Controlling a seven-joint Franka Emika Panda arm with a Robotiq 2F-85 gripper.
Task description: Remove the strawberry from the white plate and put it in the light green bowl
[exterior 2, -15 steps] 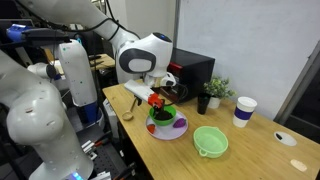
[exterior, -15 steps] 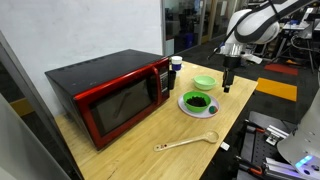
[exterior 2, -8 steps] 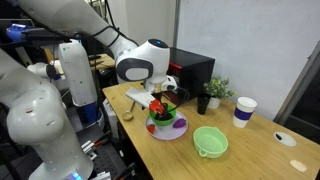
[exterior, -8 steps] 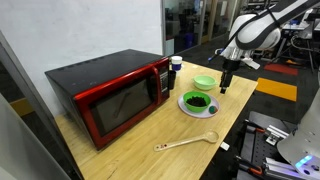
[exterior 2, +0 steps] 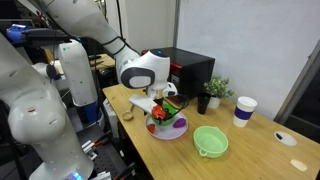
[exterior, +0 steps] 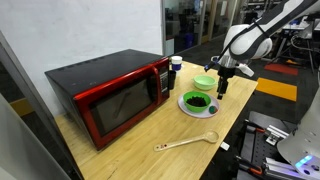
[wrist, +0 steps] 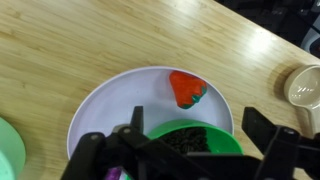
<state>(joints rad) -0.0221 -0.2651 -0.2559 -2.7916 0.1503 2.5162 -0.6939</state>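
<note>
Wrist view shows the pincer [wrist: 187,157] spread wide with nothing between its fingers [wrist: 100,155], hanging over the white plate [wrist: 105,110]. The strawberry [wrist: 187,88] lies on the plate at about one o'clock from the plate's middle, clear of both fingers. A darker green bowl [wrist: 195,138] with dark contents sits on the plate at five o'clock, just beside the berry. The light green bowl [wrist: 8,150] shows at the frame's left edge, at eight o'clock from the plate and apart from it. The bowl of a wooden spoon lies on the wooden desk [wrist: 60,50] at two o'clock. In an exterior view the pincer [exterior: 222,88] hangs at the plate's [exterior: 186,108] three o'clock side, the light green bowl [exterior: 204,83] at twelve, a red microwave [exterior: 110,90] at nine, and a wooden spoon [exterior: 187,143] at six.
</note>
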